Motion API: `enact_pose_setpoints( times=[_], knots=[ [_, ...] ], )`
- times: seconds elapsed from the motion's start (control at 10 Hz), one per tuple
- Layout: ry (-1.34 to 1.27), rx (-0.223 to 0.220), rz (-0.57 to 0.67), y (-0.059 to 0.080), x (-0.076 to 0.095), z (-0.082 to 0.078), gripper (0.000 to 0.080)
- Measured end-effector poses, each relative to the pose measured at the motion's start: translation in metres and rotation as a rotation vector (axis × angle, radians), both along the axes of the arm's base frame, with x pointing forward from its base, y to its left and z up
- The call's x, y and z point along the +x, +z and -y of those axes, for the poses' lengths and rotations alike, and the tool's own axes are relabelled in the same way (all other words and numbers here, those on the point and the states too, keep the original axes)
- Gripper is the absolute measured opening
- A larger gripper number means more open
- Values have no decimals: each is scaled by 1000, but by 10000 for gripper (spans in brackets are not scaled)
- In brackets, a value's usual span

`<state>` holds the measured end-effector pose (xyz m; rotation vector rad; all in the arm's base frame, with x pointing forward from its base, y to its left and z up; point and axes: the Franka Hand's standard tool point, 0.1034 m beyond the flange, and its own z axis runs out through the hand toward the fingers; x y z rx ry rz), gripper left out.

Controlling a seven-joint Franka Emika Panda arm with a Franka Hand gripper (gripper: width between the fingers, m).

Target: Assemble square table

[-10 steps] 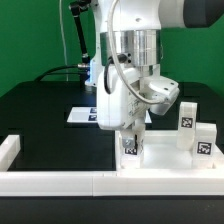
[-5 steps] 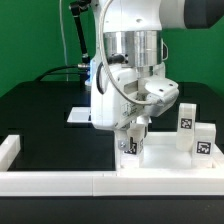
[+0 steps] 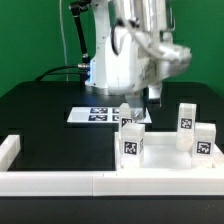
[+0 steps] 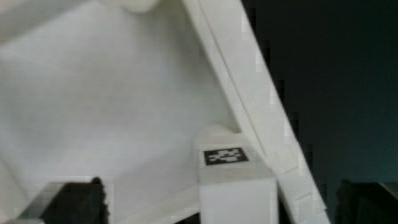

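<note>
While the exterior view shows the gripper (image 3: 152, 95) raised above the square table (image 3: 165, 158), nothing hangs from it; the jaws stand wide. The tabletop lies on the counter (image 3: 50, 125) against the border rail (image 3: 60, 181), at the exterior view's right. Three legs (image 3: 131, 147) stand upright on it; a fourth (image 3: 125, 115) stands at its back left corner. The marker board (image 3: 95, 114) lies beyond.

Wrist view: the slab (image 4: 107, 110) fills the left and middle of the frame, one tagged leg (image 4: 228, 160) below the fingertips (image 4: 75, 200), which grip nothing.

Judgement: a leg appears seated; no leg remains to be fetched.
</note>
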<state>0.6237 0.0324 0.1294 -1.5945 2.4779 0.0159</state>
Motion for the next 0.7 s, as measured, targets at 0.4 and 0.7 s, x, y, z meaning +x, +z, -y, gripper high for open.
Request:
enact_pose_setpoints(
  times=[0.4,0.7],
  knots=[
    [3,6,0,5,3,0,649],
    [3,5,-2,4,2,0,649]
  ],
)
